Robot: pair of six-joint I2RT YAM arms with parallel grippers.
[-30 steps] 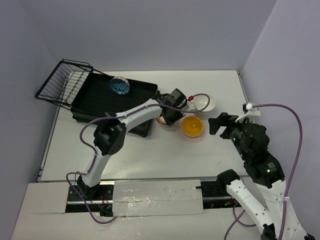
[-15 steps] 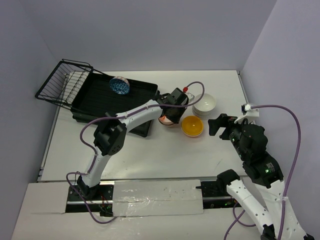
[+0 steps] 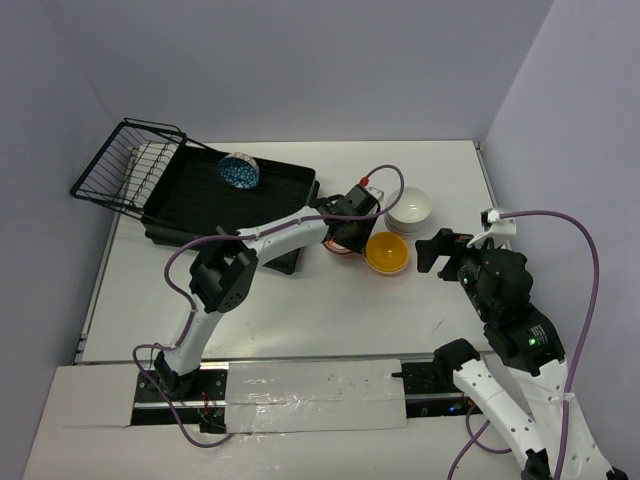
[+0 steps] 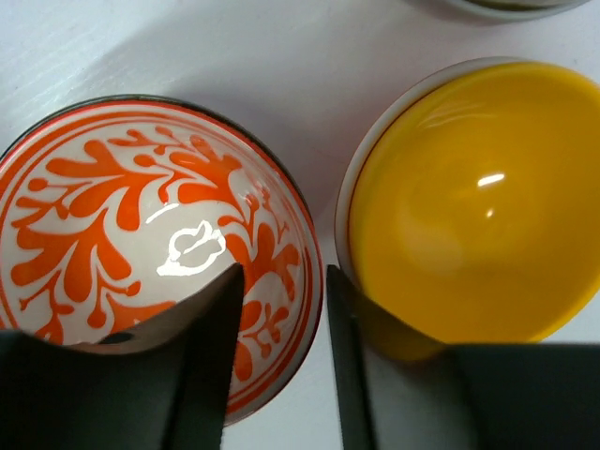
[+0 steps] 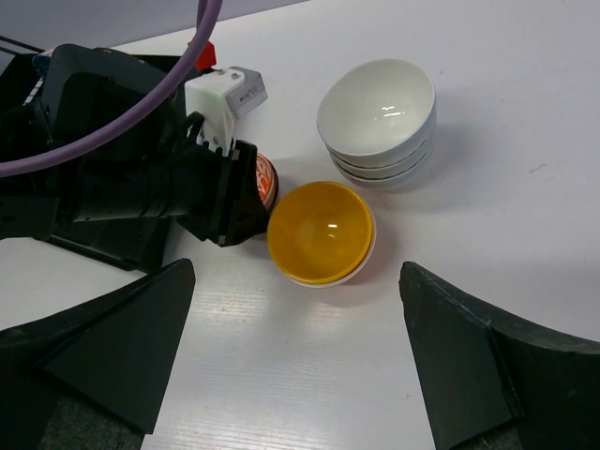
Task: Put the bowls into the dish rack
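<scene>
An orange-patterned bowl (image 4: 122, 216) stands on the white table beside a yellow bowl (image 4: 469, 234). My left gripper (image 4: 281, 361) is open and straddles the orange-patterned bowl's right rim, one finger inside and one outside, with a gap still showing at the rim. In the top view the left gripper (image 3: 349, 226) hides most of that bowl (image 3: 336, 248). The yellow bowl (image 3: 386, 252) and a stack of three white bowls (image 3: 410, 207) lie right of it. A blue-patterned bowl (image 3: 240, 170) leans in the black dish rack (image 3: 190, 205). My right gripper (image 5: 300, 375) is wide open and empty, near the yellow bowl (image 5: 322, 232).
The rack's wire basket (image 3: 125, 165) tilts at the far left end. The white stack (image 5: 377, 108) sits behind the yellow bowl in the right wrist view. The left arm's purple cable (image 3: 385, 175) loops over the table. Walls close the table's back and sides.
My left gripper has turned and shifted slightly over the orange-patterned bowl. The right arm has barely moved.
</scene>
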